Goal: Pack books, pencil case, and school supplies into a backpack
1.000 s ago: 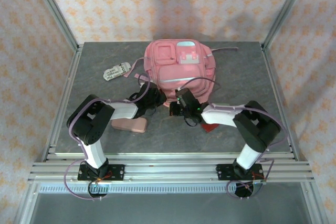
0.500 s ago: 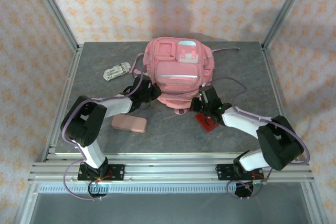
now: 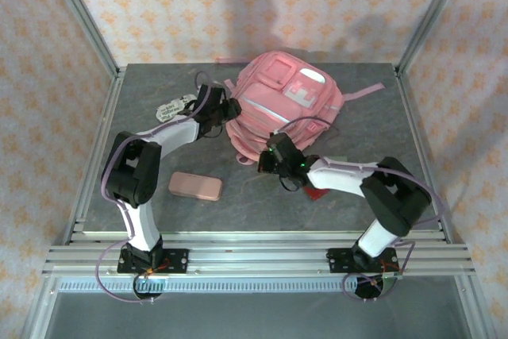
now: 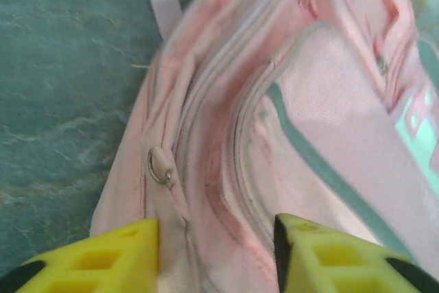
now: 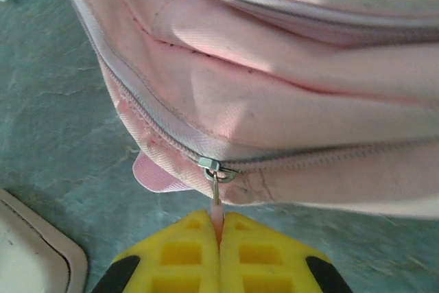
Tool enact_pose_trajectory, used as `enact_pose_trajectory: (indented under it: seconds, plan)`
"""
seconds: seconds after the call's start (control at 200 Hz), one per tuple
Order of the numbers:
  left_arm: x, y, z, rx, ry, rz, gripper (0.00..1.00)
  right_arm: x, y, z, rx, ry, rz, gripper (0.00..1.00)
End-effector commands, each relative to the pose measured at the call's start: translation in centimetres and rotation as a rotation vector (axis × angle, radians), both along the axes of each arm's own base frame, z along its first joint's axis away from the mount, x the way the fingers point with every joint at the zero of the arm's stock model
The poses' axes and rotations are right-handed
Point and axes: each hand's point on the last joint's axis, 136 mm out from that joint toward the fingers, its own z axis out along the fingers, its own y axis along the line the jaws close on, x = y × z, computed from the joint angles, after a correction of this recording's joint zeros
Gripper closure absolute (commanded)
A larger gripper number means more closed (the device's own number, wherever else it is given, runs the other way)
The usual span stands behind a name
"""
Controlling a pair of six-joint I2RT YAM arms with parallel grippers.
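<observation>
The pink fabric backpack (image 3: 282, 109) lies zipped by the desk's (image 3: 373, 132) far edge, right gripper (image 5: 219, 223) pinching its zip pull (image 5: 217, 200), left gripper (image 4: 214, 230) half-open astride its side.

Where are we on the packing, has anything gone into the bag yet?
Done: nothing visibly packed; the pencil case and red pad lie on the table. In hand: the right gripper is shut on the zipper pull of the backpack, and the left gripper stands open astride its side. Left: open the zip, then load the items.
</observation>
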Motion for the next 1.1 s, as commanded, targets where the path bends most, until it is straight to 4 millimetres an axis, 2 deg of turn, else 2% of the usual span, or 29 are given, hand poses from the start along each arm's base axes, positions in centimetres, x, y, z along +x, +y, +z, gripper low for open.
enact_pose_trajectory:
  seconds: [0.0,0.13,0.24,0.31,0.415,0.531,0.611,0.691,0.806,0.861,0.981,1.096]
  plan:
    - [-1.2,0.4,3.2,-0.008,-0.072,0.002,0.51,0.9,2.6,0.7,0.077,0.002,0.027,1.00]
    - [-4.8,0.4,1.6,-0.068,-0.029,0.002,0.47,1.1,3.4,0.4,0.081,0.007,0.051,1.00]
    - [-7.8,-0.1,-1.1,-0.077,0.026,-0.001,0.42,1.1,3.3,0.2,0.070,0.006,0.053,1.00]
    - [-8.9,-1.0,-2.5,-0.077,0.051,-0.017,0.41,1.0,3.1,-0.1,0.067,0.011,0.053,1.00]
    - [-9.1,-2.6,-3.9,-0.074,0.072,-0.042,0.41,0.7,3.0,-0.4,0.068,0.020,0.052,1.00]
    - [-8.1,-4.0,-4.1,-0.072,0.057,-0.055,0.40,0.4,2.9,-0.7,0.069,0.028,0.052,1.00]
    - [-7.2,-4.2,-4.6,-0.052,0.055,-0.044,0.41,0.3,3.0,-0.7,0.069,0.029,0.056,1.00]
    - [-6.7,-3.9,-5.6,-0.020,0.074,-0.022,0.55,0.4,2.9,-0.7,0.062,0.027,0.055,1.00]
    - [-6.2,-3.8,-6.4,-0.011,0.090,-0.020,0.89,0.5,2.5,-0.8,0.026,0.018,0.058,1.00]
    - [-6.2,-3.6,-6.4,-0.008,0.093,-0.015,1.00,0.4,2.1,-0.7,0.008,0.010,0.060,1.00]
    - [-6.4,-2.9,-6.0,-0.007,0.083,-0.011,1.00,0.2,0.5,-1.1,-0.038,0.006,0.047,1.00]
    - [-6.4,-1.6,-5.5,-0.004,0.075,0.007,1.00,0.0,-2.2,-1.9,-0.081,0.017,0.011,1.00]
